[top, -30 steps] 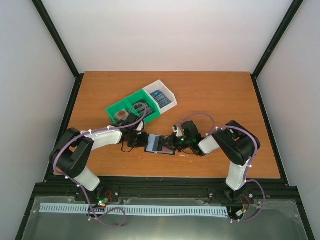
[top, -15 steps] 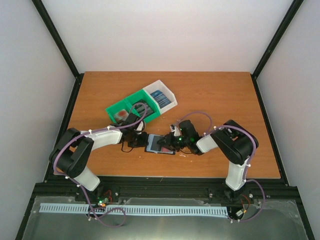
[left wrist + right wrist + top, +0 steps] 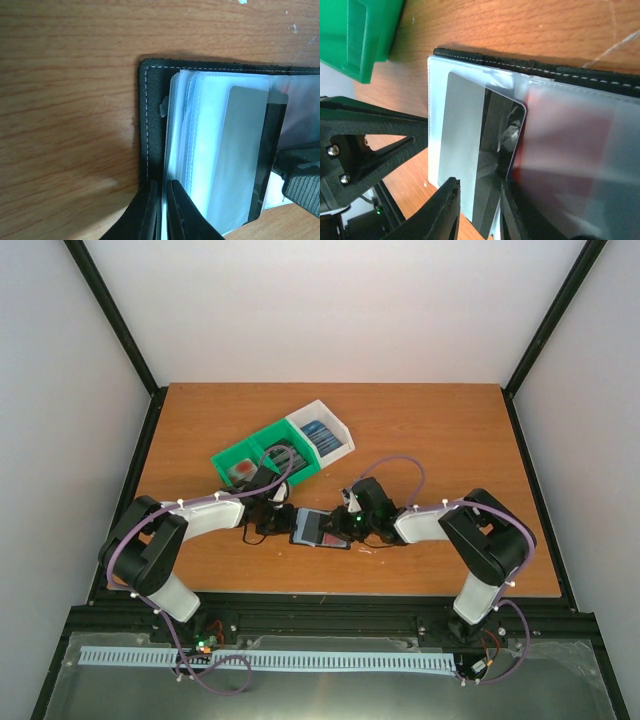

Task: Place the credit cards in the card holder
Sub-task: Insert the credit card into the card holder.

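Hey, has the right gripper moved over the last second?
Yes. In the top view the right gripper has turned slightly in place over the card holder, which has stayed put below the green bin.

No lettering, brand or number is legible on the credit card (image 3: pixel 462 140) or card holder (image 3: pixel 151 125).
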{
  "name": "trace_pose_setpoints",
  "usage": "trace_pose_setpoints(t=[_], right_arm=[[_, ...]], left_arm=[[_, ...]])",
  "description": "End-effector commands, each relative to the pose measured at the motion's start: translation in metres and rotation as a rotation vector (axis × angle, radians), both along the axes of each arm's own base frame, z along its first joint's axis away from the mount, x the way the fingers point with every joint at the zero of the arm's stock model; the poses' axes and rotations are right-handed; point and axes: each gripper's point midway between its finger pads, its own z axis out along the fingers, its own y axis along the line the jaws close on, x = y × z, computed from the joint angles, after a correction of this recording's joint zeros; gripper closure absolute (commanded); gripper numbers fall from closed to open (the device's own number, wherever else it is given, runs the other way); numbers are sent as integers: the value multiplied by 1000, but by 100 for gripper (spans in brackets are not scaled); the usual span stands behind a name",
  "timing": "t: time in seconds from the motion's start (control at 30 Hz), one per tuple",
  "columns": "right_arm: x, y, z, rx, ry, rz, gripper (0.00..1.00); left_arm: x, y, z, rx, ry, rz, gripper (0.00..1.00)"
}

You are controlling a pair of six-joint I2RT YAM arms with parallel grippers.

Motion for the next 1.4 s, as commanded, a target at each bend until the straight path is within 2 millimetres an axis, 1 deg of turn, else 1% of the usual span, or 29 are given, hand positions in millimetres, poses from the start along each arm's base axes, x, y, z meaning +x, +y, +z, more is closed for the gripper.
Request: trace_pose_setpoints(t=[0.0,0.07,0.13,0.37,0.47,0.57,0.67,0.83,0.9,0.97,1.0,1.1,1.23,1.3,1.37], right_arm=[[-1,0,-10,-66,3,11,78],[0,3,-11,-59,6,16,81],[2,6,-11,-49,6,22,82],[4,23,-2,42,-2,61,84],[3,26,3,70,-11,68,84],[3,24,9,76,-37,66,83],[4,17,11,32,-64,54,80],[7,0,15,-115,-133,47,75],[7,-3,16,-173,-155,63,75],[7,1,17,-203,-169,84,77],[5,1,14,-218,-166,97,78],[2,10,8,-240,-163,131,85],[1,11,-4,-274,-141,129,94],[0,9,-7,-281,-135,121,96],[0,8,-11,-286,-127,118,97]], left_arm=[[-8,0,-11,5,29,-22,91],[-9,0,-12,3,32,-23,91],[-10,0,-12,2,33,-25,91],[-11,-1,-12,-9,36,-27,91],[-11,-1,-11,-10,33,-25,91],[-10,-1,-8,-10,25,-23,90],[-6,4,-3,19,4,-4,87],[6,12,20,47,-71,48,85],[9,10,30,25,-92,52,86],[8,3,37,-23,-98,42,86],[7,-1,39,-47,-95,38,86],[6,-7,41,-90,-82,40,85],[3,-12,39,-127,-66,39,78],[2,-15,38,-146,-57,34,75],[1,-16,35,-152,-47,35,72]])
